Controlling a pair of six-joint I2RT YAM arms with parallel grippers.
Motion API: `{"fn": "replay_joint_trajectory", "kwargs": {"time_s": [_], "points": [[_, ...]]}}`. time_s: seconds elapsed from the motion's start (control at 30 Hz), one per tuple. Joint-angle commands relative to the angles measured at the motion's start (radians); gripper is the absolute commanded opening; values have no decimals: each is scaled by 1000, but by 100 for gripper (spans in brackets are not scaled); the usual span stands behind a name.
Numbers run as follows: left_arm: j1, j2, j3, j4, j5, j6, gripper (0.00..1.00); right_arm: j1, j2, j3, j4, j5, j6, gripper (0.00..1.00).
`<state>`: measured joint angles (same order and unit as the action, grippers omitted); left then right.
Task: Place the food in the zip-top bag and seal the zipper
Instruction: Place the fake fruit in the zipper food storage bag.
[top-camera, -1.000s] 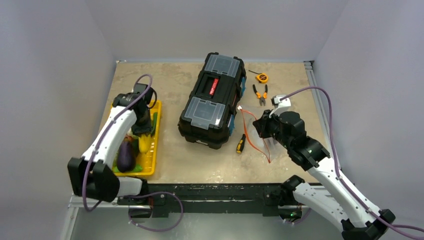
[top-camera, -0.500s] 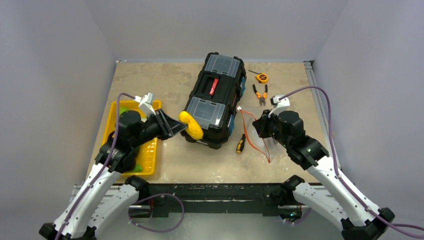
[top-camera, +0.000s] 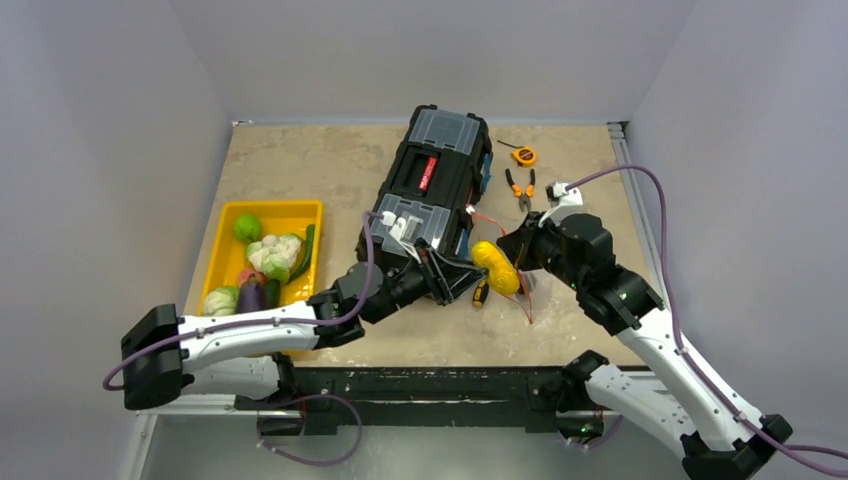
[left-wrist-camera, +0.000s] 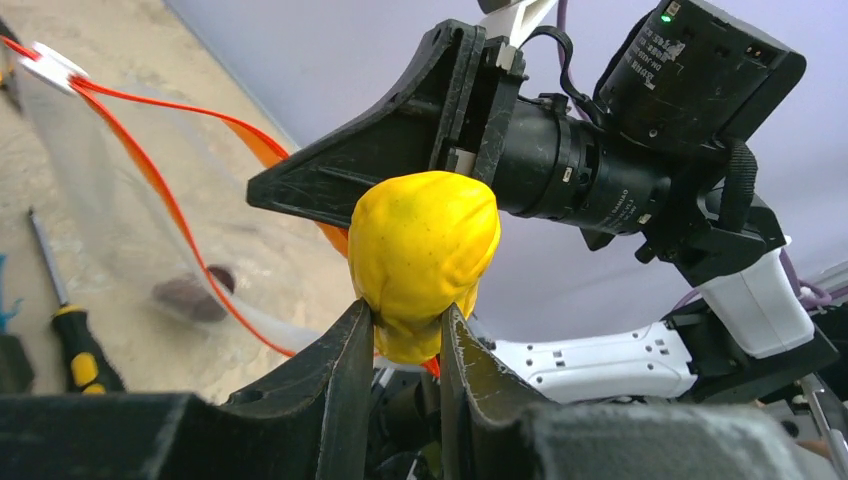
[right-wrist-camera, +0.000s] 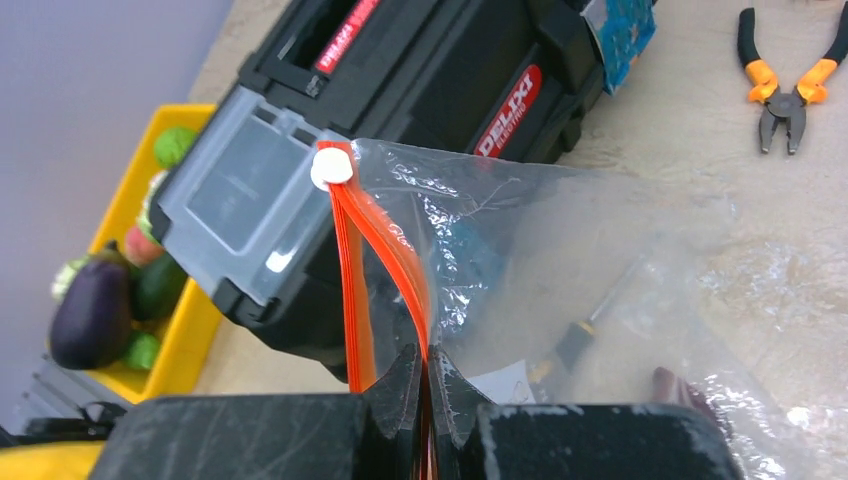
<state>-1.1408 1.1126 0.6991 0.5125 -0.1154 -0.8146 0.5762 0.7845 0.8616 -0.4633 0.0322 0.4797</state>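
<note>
My left gripper is shut on a yellow toy food piece, which fills the middle of the left wrist view. It holds the piece in the air right at the bag's mouth. My right gripper is shut on the red-orange zipper strip of the clear zip-top bag and holds it up off the table, mouth open. The zipper also shows in the left wrist view. More food lies in the yellow tray: purple eggplant, cauliflower, green pieces.
A black toolbox stands mid-table, just left of the bag. A black-and-yellow screwdriver lies under my left gripper. Orange-handled pliers and a small tape measure lie at the back right.
My left arm has swung from the tray, across in front of the toolbox, to the bag with the yellow piece in its jaws. My right gripper has lifted the bag's zipper edge slightly.
</note>
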Motion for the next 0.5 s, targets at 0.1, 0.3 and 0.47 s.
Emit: {"fn": "replay_joint_trajectory", "kwargs": {"time_s": [0.1,0.3,0.47], "points": [[-117,134,-10,475,-244,159,0,1,-38,93,-17,9,115,0],[-159,166,-13,437,-324,221,0,2,-52,111,-34,8,123,0],[-174,160,-45,403,-392,261,0,2,-65,107,-40,11,125,0]]}}
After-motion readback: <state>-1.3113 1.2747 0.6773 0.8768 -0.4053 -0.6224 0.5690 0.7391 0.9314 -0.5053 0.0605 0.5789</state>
